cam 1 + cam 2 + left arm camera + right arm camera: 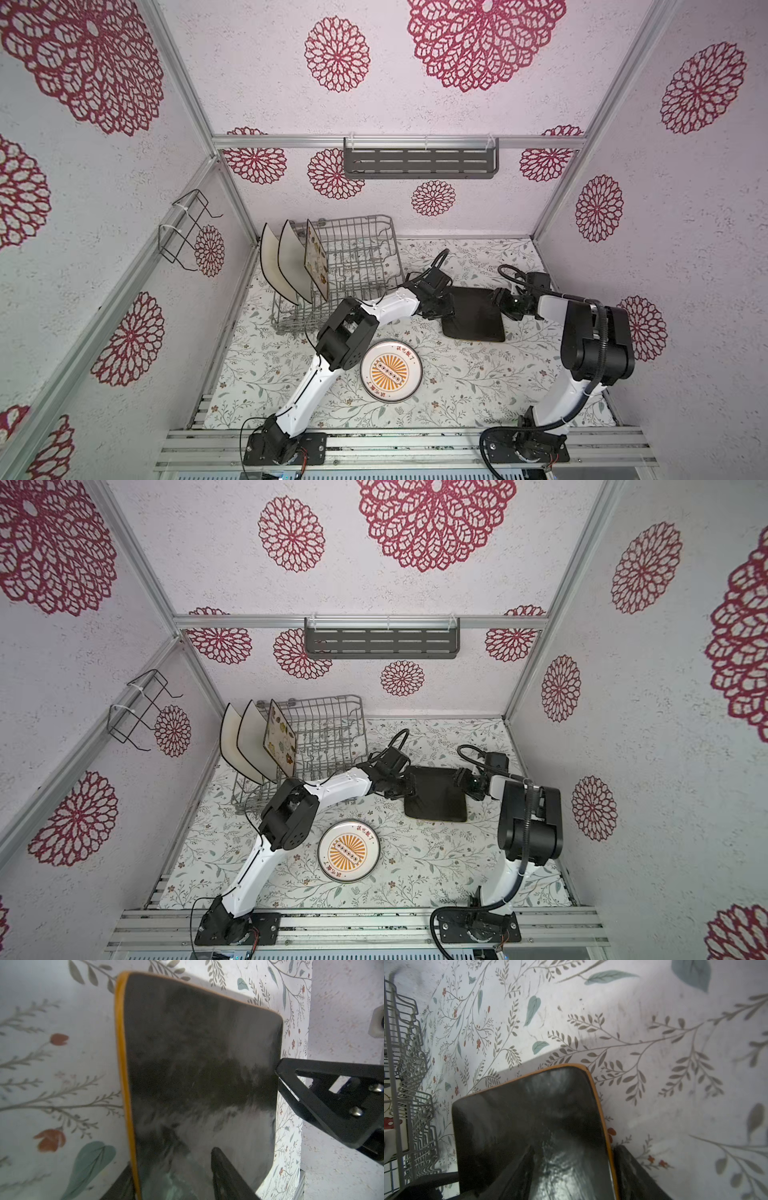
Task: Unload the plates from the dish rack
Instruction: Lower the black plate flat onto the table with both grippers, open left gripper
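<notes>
One flowered table (pixel 478 386) carries everything, and at its back-left sits the grey wire dish rack (pixel 374 249), not emptied yet. Two white black-rimmed plates (pixel 270 262) and the flowered cream plate (pixel 316 262) stand on edge at its left end, leaning together, propped by the tines so they can't topple. Next in size is the dark brown plate (pixel 476 316), out of the rack and just to its right, lying roughly flat and low over the table with an arm on either side. Whether it rests on the surface or is propped a touch above, I can't call. Smaller again is the round sunburst plate (pixel 391 371), face up on the table nearer the arms' bases, well apart from the rack; that one reads as delivered. Down to the small stuff: the left gripper (pixel 449 306) has the dark plate's rack-side edge between its fingers (pixel 228 1176). The right gripper (pixel 498 305) straddles the opposite edge, one finger (pixel 633 1172) outside the orange rim. Is either pair actually pinching? No, both are open too wide. Two open grippers at opposite edges look to me like a hand-over or a shared set-down, to keep a wide plate level.
</notes>
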Controlling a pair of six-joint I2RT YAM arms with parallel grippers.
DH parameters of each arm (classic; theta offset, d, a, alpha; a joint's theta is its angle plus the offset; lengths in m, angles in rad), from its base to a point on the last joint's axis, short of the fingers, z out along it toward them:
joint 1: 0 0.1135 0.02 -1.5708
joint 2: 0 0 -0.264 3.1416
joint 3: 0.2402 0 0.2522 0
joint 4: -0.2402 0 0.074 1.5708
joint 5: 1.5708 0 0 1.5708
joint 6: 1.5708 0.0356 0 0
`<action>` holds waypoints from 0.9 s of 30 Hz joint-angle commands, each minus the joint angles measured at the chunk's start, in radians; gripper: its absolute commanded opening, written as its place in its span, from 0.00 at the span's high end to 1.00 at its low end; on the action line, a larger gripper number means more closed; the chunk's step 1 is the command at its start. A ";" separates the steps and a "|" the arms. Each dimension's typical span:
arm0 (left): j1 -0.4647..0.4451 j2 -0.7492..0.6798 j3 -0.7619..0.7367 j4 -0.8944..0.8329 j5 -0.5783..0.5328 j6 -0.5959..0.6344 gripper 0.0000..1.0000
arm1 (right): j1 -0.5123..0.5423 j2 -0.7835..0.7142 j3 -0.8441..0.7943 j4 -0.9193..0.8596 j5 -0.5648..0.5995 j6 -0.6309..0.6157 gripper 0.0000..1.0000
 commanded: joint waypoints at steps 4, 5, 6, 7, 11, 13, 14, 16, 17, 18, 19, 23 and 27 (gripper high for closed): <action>-0.020 -0.005 -0.015 -0.110 -0.086 0.042 0.45 | 0.011 0.019 0.016 -0.053 0.016 -0.024 0.35; -0.020 -0.006 -0.016 -0.119 -0.095 0.049 0.44 | 0.011 0.021 0.018 -0.053 0.015 -0.023 0.35; -0.019 -0.007 -0.016 -0.126 -0.101 0.052 0.44 | 0.011 0.021 0.019 -0.052 0.013 -0.023 0.35; -0.021 -0.008 -0.016 -0.135 -0.113 0.059 0.44 | 0.012 0.022 0.021 -0.051 0.011 -0.023 0.35; -0.028 -0.022 -0.019 -0.176 -0.164 0.084 0.43 | 0.012 0.023 0.021 -0.051 0.009 -0.022 0.36; -0.029 -0.030 -0.027 -0.180 -0.179 0.090 0.43 | 0.013 0.023 0.021 -0.053 0.011 -0.023 0.36; -0.028 -0.035 -0.034 -0.177 -0.182 0.091 0.42 | 0.013 0.023 0.019 -0.053 0.011 -0.024 0.36; -0.028 -0.038 -0.036 -0.177 -0.184 0.092 0.42 | 0.014 0.021 0.019 -0.053 0.014 -0.024 0.35; -0.028 -0.039 -0.038 -0.177 -0.182 0.092 0.42 | 0.015 0.021 0.019 -0.054 0.014 -0.024 0.35; -0.029 -0.038 -0.038 -0.177 -0.180 0.092 0.42 | 0.015 0.021 0.021 -0.055 0.016 -0.024 0.36; -0.029 -0.040 -0.038 -0.180 -0.180 0.092 0.42 | 0.014 0.019 0.021 -0.054 0.016 -0.025 0.36; -0.032 -0.063 -0.049 -0.180 -0.187 0.094 0.42 | 0.015 0.017 0.025 -0.055 0.011 -0.025 0.36; -0.041 -0.122 -0.062 -0.187 -0.198 0.100 0.42 | 0.018 0.011 0.028 -0.058 0.017 -0.024 0.36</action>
